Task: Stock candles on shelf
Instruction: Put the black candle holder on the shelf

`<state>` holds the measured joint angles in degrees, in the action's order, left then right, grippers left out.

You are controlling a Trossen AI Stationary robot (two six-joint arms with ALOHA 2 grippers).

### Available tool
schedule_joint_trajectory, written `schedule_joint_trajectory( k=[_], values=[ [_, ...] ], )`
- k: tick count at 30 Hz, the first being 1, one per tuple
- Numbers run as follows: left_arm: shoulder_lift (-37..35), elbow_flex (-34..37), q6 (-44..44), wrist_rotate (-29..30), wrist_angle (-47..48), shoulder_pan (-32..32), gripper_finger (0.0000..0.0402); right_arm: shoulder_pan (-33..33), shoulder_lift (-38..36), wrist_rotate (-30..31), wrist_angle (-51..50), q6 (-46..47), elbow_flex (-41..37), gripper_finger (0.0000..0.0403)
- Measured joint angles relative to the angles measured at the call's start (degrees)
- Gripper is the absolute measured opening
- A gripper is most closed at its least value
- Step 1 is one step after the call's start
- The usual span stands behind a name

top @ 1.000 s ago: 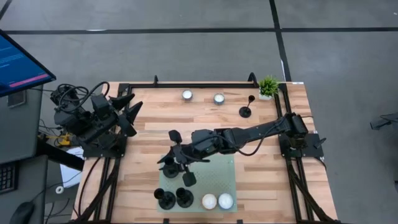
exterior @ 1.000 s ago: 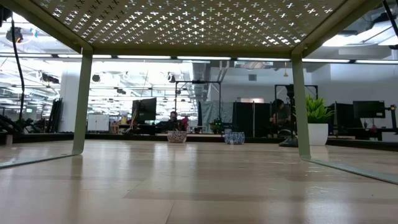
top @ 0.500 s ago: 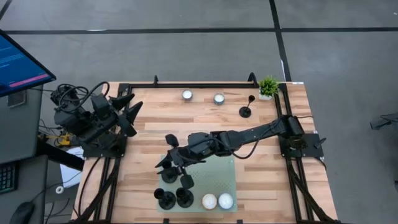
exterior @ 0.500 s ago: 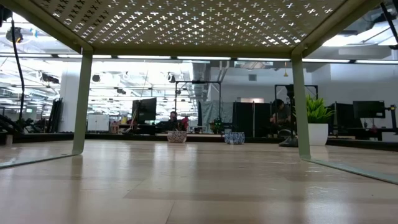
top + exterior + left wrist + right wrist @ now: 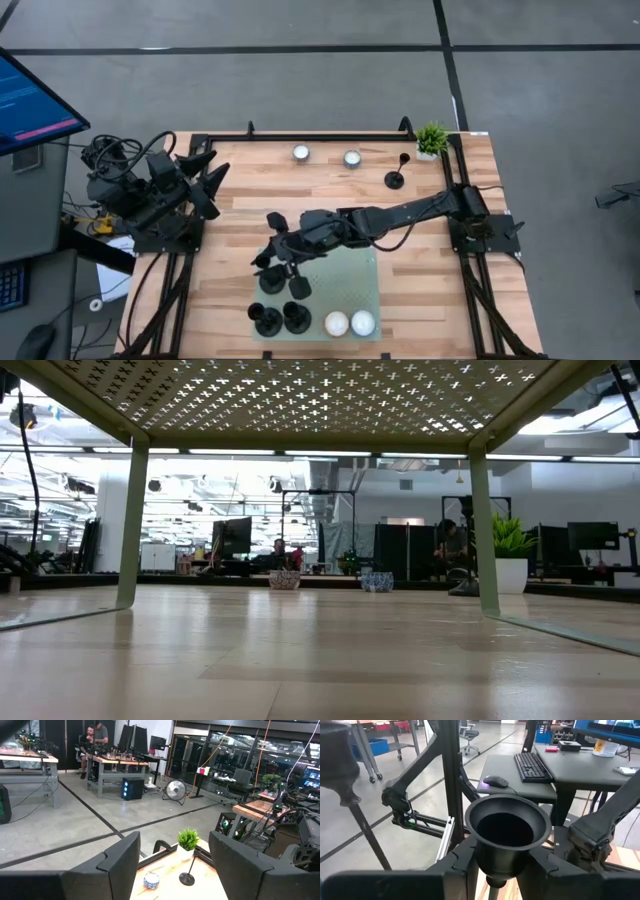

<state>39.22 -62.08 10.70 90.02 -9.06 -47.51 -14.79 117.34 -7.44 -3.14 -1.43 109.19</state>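
Note:
My right gripper (image 5: 272, 245) reaches from the table's right over the left part of the pale green perforated shelf (image 5: 345, 285). It is shut on a black cup-shaped candle holder (image 5: 507, 827). Two white candles (image 5: 336, 323) (image 5: 362, 323) sit on the shelf's near edge. Two more (image 5: 301, 153) (image 5: 352, 158) rest on the wooden tabletop at the far edge. My left gripper (image 5: 207, 175) waits open at the table's left. The low view shows the shelf's underside (image 5: 300, 400) standing on legs. My right gripper pinches the black holder just under its cup, at the narrow neck (image 5: 495, 881), between its two fingers (image 5: 457, 865). The fingers come level from the table's right. The holder stands upright, cup mouth up. Its foot is hidden by the gripper.
Two other black holders (image 5: 265, 320) (image 5: 295, 318) stand on the shelf's left near corner, close under my right gripper. One slim black holder (image 5: 395, 180) and a small potted plant (image 5: 432, 138) stand at the far right. A black frame rail borders the table.
My right gripper has gone a little toward the table's left edge with the black holder, which stays upright in the hold.

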Motion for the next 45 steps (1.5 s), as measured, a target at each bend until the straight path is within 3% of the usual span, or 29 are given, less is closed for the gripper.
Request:
schedule_joint_trajectory(
  k=[10, 19, 23, 33, 36, 45],
  values=[
    [0.0, 0.0, 0.1, 0.0, 0.0, 0.0, 0.0237, 0.9, 0.0, -1.7, 0.1, 0.0, 0.0, 0.0113],
    [0.0, 0.0, 1.1, 0.0, 0.0, 0.0, 0.0237, 1.1, -0.1, -1.7, -7.2, -0.6, 3.6, 0.0238],
    [0.0, 0.0, 1.1, 0.0, 0.0, 0.0, 0.0237, 1.1, 0.0, -1.7, -10.7, -2.0, 5.5, 0.0269],
    [0.0, 0.0, 1.1, 0.0, 0.0, 0.0, 0.0237, 3.1, -4.3, -1.4, -35.2, -3.3, 12.2, 0.0271],
    [0.0, 0.0, 1.1, 0.0, 0.0, 0.0, 0.0237, 3.8, -8.5, 2.2, -43.8, -2.6, 12.4, 0.0271],
    [0.0, 0.0, 1.1, 0.0, 0.0, 0.0, 0.0237, 7.9, -22.0, 24.7, -69.5, 5.1, 10.3, 0.0271]
  ],
)
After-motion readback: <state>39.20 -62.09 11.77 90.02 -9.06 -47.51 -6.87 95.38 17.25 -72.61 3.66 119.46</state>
